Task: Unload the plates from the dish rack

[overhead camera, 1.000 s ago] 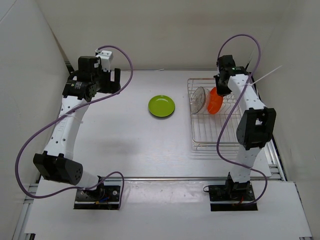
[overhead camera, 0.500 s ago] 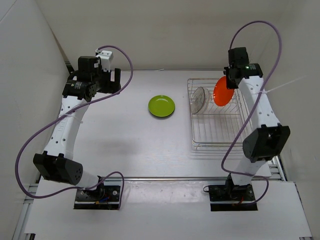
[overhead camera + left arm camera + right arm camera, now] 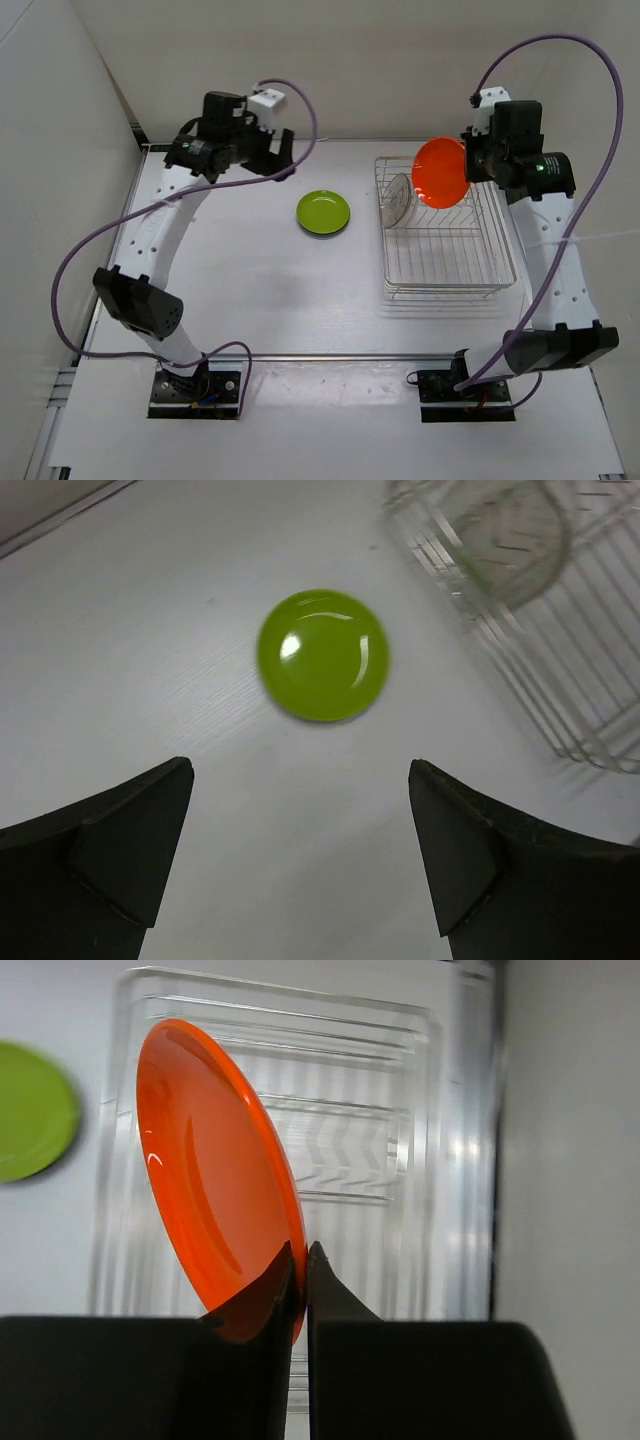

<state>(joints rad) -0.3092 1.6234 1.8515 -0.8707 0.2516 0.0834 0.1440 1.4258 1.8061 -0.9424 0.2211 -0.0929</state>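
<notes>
Above the dish rack (image 3: 445,291), the right gripper (image 3: 302,1250) is clamping the orange plate (image 3: 215,1190) aloft, the yellow-green plate (image 3: 323,212) is lying on the table (image 3: 250,285), a clear plate (image 3: 399,197) is waiting racked, and the left gripper (image 3: 300,768) is hanging open.

The right gripper (image 3: 471,166) is clamping the orange plate (image 3: 441,172) by its rim, the dish rack (image 3: 450,291) and a clear plate (image 3: 399,196) sitting below its fingers.
</notes>
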